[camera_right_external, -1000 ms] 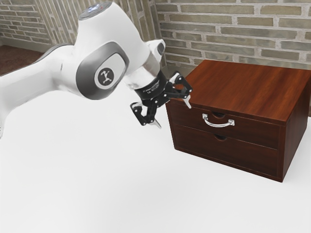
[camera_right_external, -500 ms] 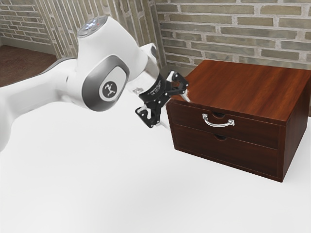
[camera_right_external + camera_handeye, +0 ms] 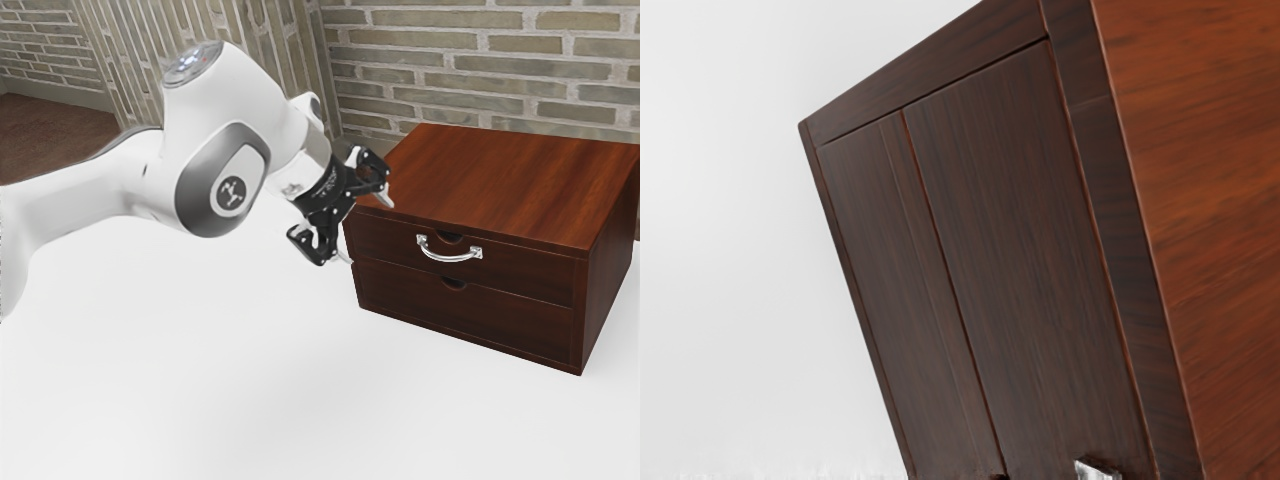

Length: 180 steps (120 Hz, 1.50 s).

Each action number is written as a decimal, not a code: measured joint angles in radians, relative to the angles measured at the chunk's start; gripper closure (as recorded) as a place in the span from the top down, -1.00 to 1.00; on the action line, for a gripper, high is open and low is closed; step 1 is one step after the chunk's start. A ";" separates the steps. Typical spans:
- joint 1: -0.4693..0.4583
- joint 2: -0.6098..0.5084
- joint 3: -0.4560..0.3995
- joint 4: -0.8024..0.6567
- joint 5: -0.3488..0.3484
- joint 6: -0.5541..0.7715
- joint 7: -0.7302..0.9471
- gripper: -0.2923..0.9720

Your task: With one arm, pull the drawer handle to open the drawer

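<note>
Gripper: the gripper (image 3: 346, 216) has its fingers spread wide with nothing between them, and it hangs right at the cabinet's (image 3: 520, 180) front corner, on the exterior view's left.
Handle: the silver handle (image 3: 449, 251) sits on the upper drawer (image 3: 520, 268), which is shut flush, well off toward the exterior view's right of the gripper.
Step in hand: the approach, by my reading, with no contact yet.
Doing it well: slide across the front, bracket the bar from two sides, close, then pull straight out.
In the way: that cabinet corner, since an open finger could clip it.
Around: lower drawer (image 3: 470, 312) without a handle, white table (image 3: 200, 400), brick wall (image 3: 480, 60).
</note>
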 joint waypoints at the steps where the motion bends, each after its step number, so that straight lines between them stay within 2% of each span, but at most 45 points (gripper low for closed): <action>1: -0.002 0.000 0.000 0.000 0.000 0.000 -0.001 0.54; 32: -0.031 0.000 0.000 -0.010 0.000 0.008 -0.023 0.54; 93: 0.021 -0.003 -0.027 -0.029 -0.001 0.035 -0.046 0.54; 142: -0.023 0.007 -0.033 -0.047 -0.001 0.053 -0.054 0.54; 180: -0.003 0.010 -0.049 -0.064 -0.002 0.083 -0.057 0.54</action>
